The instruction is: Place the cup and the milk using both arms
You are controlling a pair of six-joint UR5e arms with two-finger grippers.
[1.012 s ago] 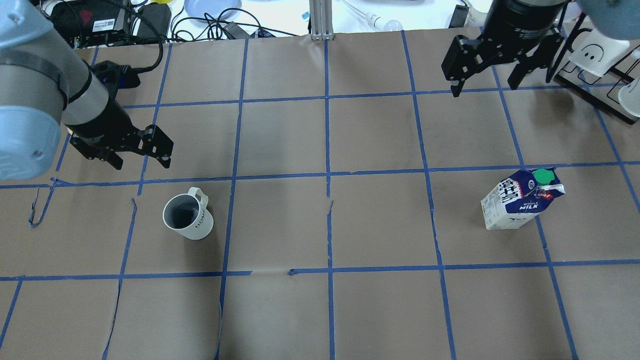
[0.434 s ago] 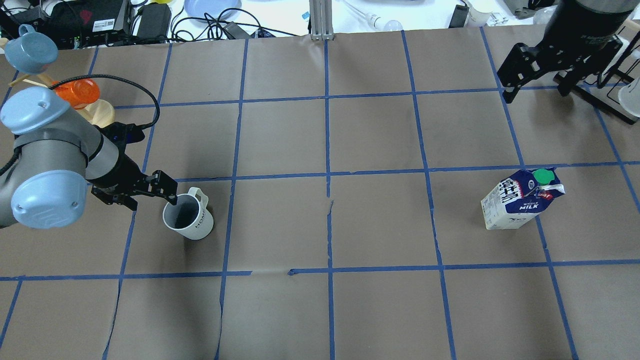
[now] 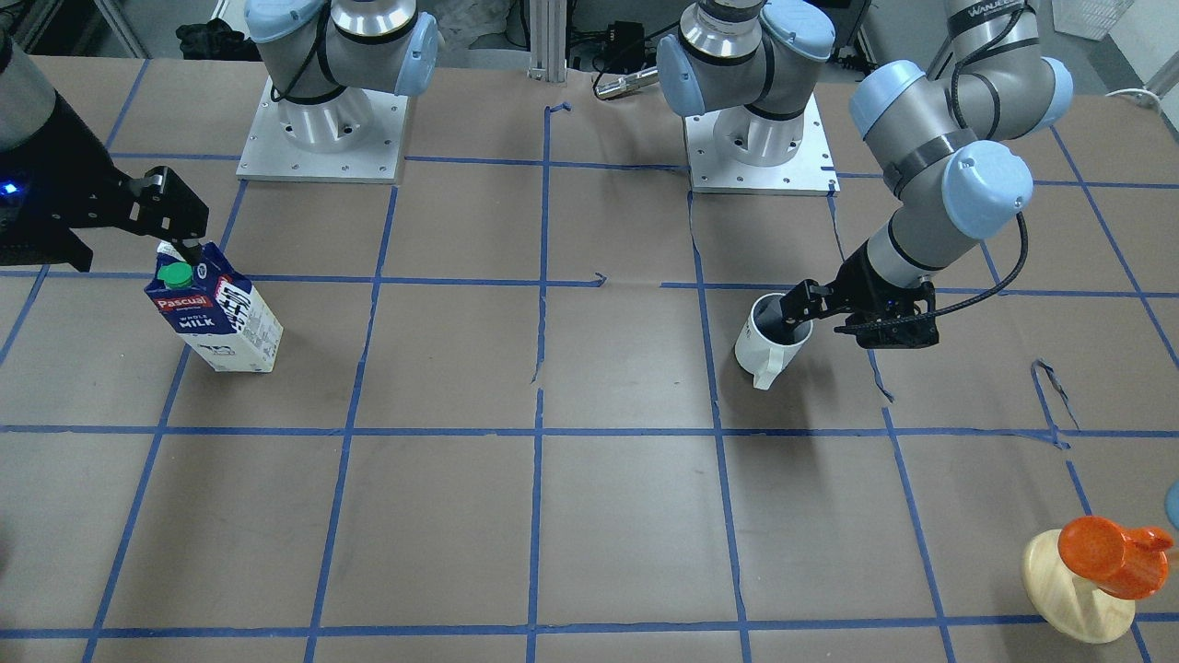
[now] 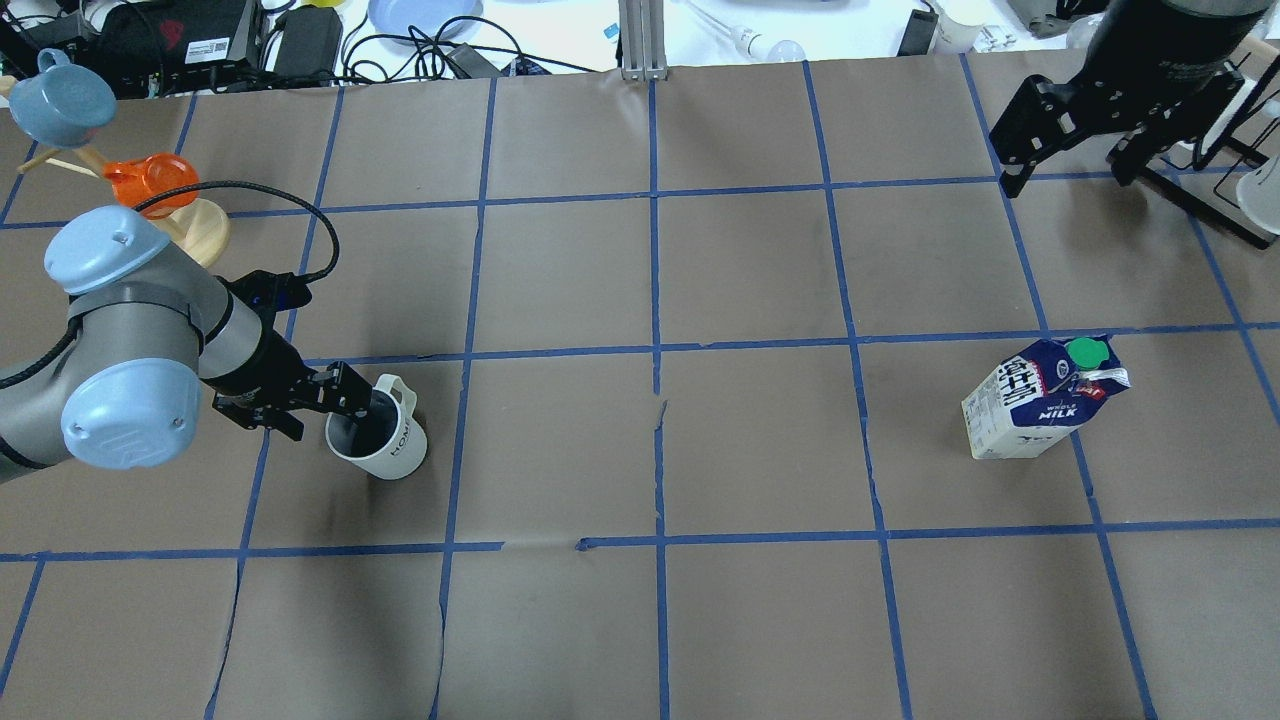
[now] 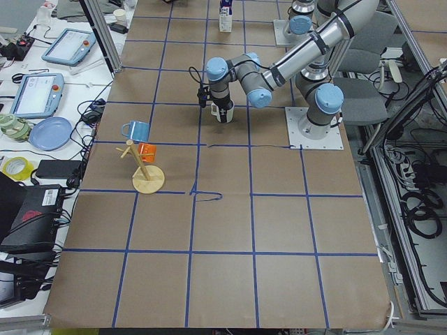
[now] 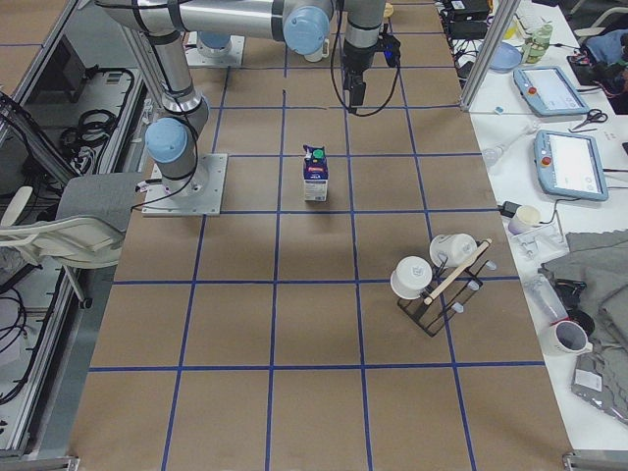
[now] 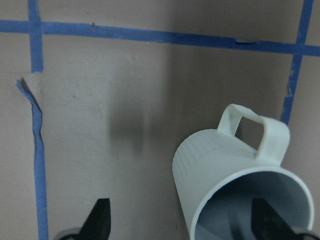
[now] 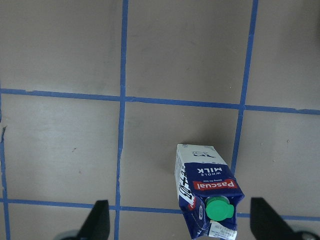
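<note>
The white cup stands upright in the left half of the table, handle facing away from me. My left gripper is open at the cup's rim. In the left wrist view one fingertip is inside the cup and the other is outside, so the wall stands between them. The milk stands upright in the right half, green cap on top. My right gripper is open and empty, high over the table beyond the carton. In the right wrist view the milk lies below, between the fingers.
A wooden mug tree with an orange and a blue mug stands behind the left arm. A black rack with white cups is at the far right. Cables and devices line the back edge.
My left gripper has come down and right from behind the cup until one finger is inside it. My right gripper has moved right, towards the rack. Cup and milk have not moved.
</note>
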